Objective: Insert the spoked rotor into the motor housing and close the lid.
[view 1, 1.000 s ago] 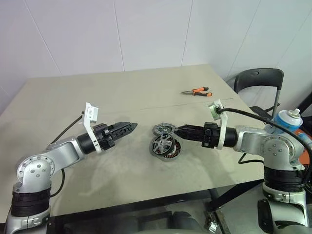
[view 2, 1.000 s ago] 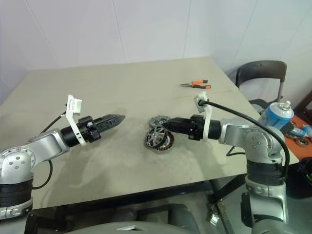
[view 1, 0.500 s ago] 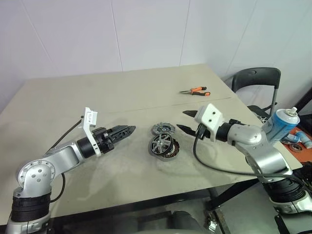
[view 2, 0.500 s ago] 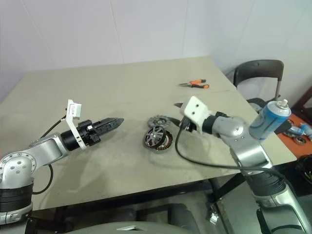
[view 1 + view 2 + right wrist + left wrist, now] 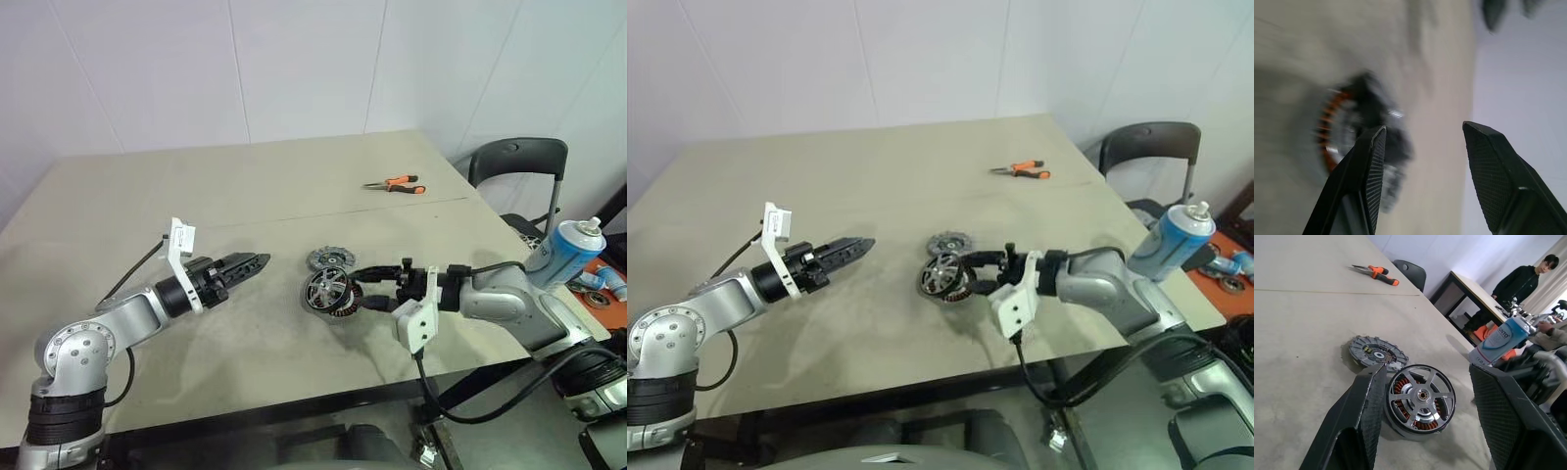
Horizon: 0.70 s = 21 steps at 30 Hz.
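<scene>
The motor housing point(image 5: 333, 299) sits mid-table, copper windings showing through the spoked rotor point(image 5: 1420, 395) that lies in it. Just behind it the ribbed grey lid point(image 5: 330, 258) lies flat on the table. My right gripper point(image 5: 357, 291) is open at the housing's right side, one finger above the other, holding nothing; whether it touches the rim I cannot tell. My left gripper point(image 5: 263, 260) hovers open and empty a short way left of the housing, pointing at it.
Orange-handled pliers point(image 5: 395, 184) lie at the table's point(image 5: 147, 206) far right. A blue spray can point(image 5: 571, 247) stands on the table at its right edge, and a black chair point(image 5: 514, 162) is past that edge. A person point(image 5: 1525, 280) shows far off in the left wrist view.
My right arm rolled its wrist over, so its white mount now hangs below, and brought the open gripper back to the housing's right side. The left arm stayed put.
</scene>
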Tool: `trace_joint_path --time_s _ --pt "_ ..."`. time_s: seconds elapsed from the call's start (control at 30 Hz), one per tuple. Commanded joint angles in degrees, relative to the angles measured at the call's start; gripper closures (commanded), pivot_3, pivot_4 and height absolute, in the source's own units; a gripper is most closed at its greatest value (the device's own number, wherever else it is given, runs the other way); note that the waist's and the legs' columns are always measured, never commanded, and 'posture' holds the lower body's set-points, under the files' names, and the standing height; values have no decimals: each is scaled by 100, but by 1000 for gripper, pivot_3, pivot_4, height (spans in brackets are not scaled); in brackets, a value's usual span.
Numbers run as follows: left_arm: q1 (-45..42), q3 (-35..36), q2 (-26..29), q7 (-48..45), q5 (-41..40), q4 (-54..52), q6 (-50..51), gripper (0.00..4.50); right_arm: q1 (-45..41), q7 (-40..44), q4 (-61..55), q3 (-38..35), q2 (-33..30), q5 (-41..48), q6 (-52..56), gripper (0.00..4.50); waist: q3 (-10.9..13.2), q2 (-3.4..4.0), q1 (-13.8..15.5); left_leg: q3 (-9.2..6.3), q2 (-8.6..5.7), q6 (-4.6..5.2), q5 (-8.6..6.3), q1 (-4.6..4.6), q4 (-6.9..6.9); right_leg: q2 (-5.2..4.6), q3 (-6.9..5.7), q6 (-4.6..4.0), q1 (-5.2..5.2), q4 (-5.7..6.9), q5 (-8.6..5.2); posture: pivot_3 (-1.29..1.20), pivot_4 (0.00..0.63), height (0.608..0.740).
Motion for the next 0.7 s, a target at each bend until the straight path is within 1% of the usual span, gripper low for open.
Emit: trace_joint_path --time_s 0.03,0.13,0.3,0.5,0.7 --pt "-63 33 -48 -96 97 -49 -135 1616 -325 -5 485 -5 121 -48 -265 1885 0 0 -8 2 0 0 0 4 1 0 2 -1 4 0 1 0 0 740" --pt "-18 37 -111 -72 119 -138 -122 1616 -542 -135 791 75 397 -281 -331 1885 1 0 -15 2 2 0 0 27 1 2 2 -3 25 3 1 0 0 740" --pt "50 97 -125 -22 97 -208 -93 1616 -621 -233 1142 139 578 -576 -484 1885 4 1 5 -4 5 1 0 76 -11 5 0 -4 74 -3 -2 0 0 740" --pt "39 96 -133 43 80 -223 -89 1616 -642 -321 1277 242 770 -847 -482 1885 6 -2 -8 -2 3 1 0 85 -3 2 0 -4 87 -2 -1 0 0 740" --pt "-27 34 -165 92 103 -222 -77 1616 -748 -617 1462 258 914 -1201 -466 1885 7 -1 -8 -4 4 1 0 84 -4 2 0 -4 85 -1 -1 0 0 740"
